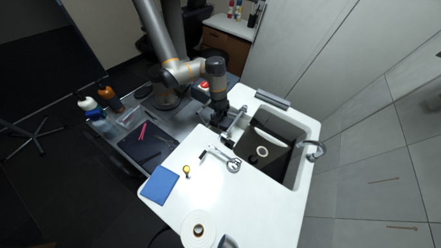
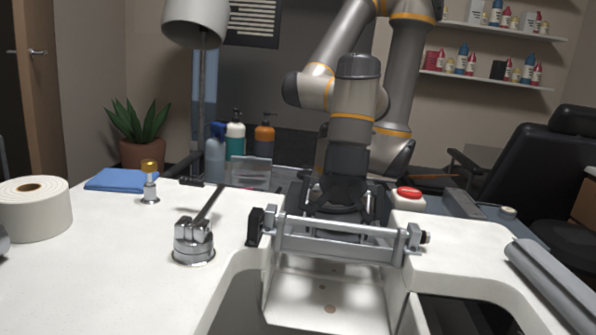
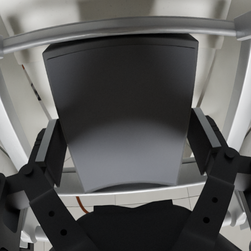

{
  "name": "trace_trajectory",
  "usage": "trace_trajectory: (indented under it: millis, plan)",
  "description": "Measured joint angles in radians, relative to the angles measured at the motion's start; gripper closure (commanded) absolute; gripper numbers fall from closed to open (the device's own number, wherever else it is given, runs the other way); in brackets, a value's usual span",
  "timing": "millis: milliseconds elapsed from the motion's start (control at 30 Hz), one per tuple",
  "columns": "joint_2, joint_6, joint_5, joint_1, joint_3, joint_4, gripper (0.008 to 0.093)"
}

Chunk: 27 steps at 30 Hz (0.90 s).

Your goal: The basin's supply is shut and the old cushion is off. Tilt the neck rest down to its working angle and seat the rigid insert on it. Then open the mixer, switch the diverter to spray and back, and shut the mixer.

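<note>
The dark curved neck rest plate (image 3: 122,109) sits in its metal cradle (image 2: 337,232) at the basin's rim, and my gripper (image 3: 124,149) stands open astride it, holding nothing. From the side the gripper (image 1: 220,118) hangs straight down behind the cradle's cross bar (image 1: 234,122). The grey rigid insert (image 1: 272,99) lies on the counter by the wall, beyond the basin (image 1: 273,144). The mixer (image 1: 233,164) with its long lever (image 1: 216,151) stands on the counter left of the basin. The yellow-capped diverter knob (image 1: 186,170) stands further left. The spout (image 1: 313,149) arches over the basin's far edge.
The cradle's side brackets (image 2: 414,235) and clamp knob (image 2: 255,225) flank the gripper closely. A red stop button (image 2: 409,193) sits behind it. A blue towel (image 1: 159,184), a paper roll (image 1: 198,228) and a tray of bottles (image 1: 99,109) occupy the left.
</note>
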Motion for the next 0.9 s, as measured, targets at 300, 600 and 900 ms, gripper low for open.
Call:
trace_trajectory:
  millis: [300,600,900]
  plan:
    - [-0.048,-0.005,0.001,-0.005,-0.014,0.062,0.0134]
    - [-0.096,-0.010,0.003,-0.010,-0.031,0.128,0.0134]
    - [-0.127,-0.014,0.004,-0.014,-0.044,0.172,0.0134]
